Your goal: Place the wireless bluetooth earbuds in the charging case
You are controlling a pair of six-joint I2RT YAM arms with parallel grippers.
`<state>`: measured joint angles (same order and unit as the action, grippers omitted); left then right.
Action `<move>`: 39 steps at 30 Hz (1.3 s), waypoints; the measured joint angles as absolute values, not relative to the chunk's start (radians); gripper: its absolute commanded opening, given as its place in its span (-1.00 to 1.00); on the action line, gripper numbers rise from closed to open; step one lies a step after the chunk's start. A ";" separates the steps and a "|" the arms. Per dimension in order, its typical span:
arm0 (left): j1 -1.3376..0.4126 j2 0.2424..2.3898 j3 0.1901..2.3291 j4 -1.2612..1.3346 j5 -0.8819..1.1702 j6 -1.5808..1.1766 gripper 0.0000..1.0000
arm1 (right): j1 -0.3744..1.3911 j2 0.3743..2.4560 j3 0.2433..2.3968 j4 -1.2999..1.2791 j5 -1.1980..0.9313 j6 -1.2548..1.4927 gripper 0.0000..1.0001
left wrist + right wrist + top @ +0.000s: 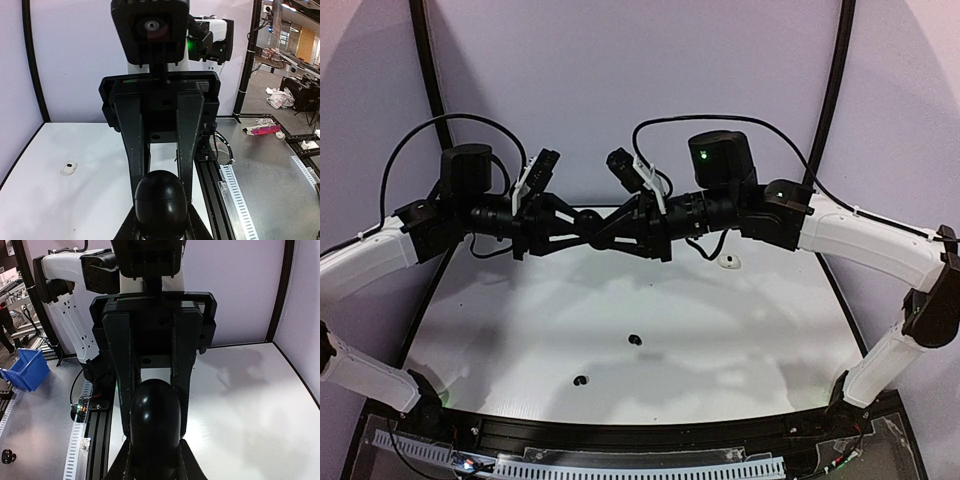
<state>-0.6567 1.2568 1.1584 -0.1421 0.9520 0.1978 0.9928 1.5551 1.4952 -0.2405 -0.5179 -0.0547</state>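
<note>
Up over the middle of the matte white tabletop (520, 320): holding a glossy black egg-shaped plastic charging case (160, 197) in mid-air. Squeezed narrow by the left gripper (161, 226) on one end and by the right gripper (156, 462) on the other, nose to nose. Looks shut, with a thin seam round the middle, so probably at the get-the-lid-open stage.

To do that well: hold firm with one side below the seam, work only the lid half with the other, and go slow. Slick and round, so likely easy to squirt out of the fingers. Stay over the table in case of a drop, then park it wells-up close to the buds.

Down on the table, well apart from the case: spotted a tiny black roundish earbud (634, 340) mid-table, a second black earbud (582, 381) nearer the arm bases, and a small flat white oval device off under the right arm.

As for the surface: plain, flat, slightly shiny, with soft shadows under the arms. Edged on the near side by a slotted white cable duct (650, 466), backed by pale lilac walls (640, 70) and a black curved pole (837, 70). Past the table edge in the right wrist view: bare metal and a blue plastic bin (22, 372), plus blurry workshop clutter.
</note>
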 measured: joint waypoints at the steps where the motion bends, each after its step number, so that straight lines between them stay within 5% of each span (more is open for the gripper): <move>1: -0.656 1.257 1.158 -0.142 0.959 0.203 -0.98 | 0.989 1.554 1.493 -0.239 -0.526 -0.055 -1.00; 15: -0.658 1.285 1.190 -0.261 0.991 0.433 -0.98 | 0.949 1.538 1.385 -0.120 -0.671 -0.036 -1.00; 26: -0.664 1.284 1.188 -0.157 0.857 0.173 -0.98 | 1.015 1.488 1.391 -0.134 -0.350 -0.044 -1.00; 36: -0.663 1.287 1.189 -0.180 0.731 0.097 -0.98 | 1.058 1.505 1.423 -0.186 -0.125 -0.089 -0.72; 39: -0.663 1.288 1.189 -0.179 0.725 0.099 -0.98 | 1.059 1.507 1.423 -0.186 -0.115 -0.096 -0.35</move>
<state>-0.6632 1.2884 1.1889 -0.1787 0.7246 0.0986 1.0588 1.5066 1.4231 -0.1864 -0.1150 -0.0956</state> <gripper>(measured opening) 0.210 0.206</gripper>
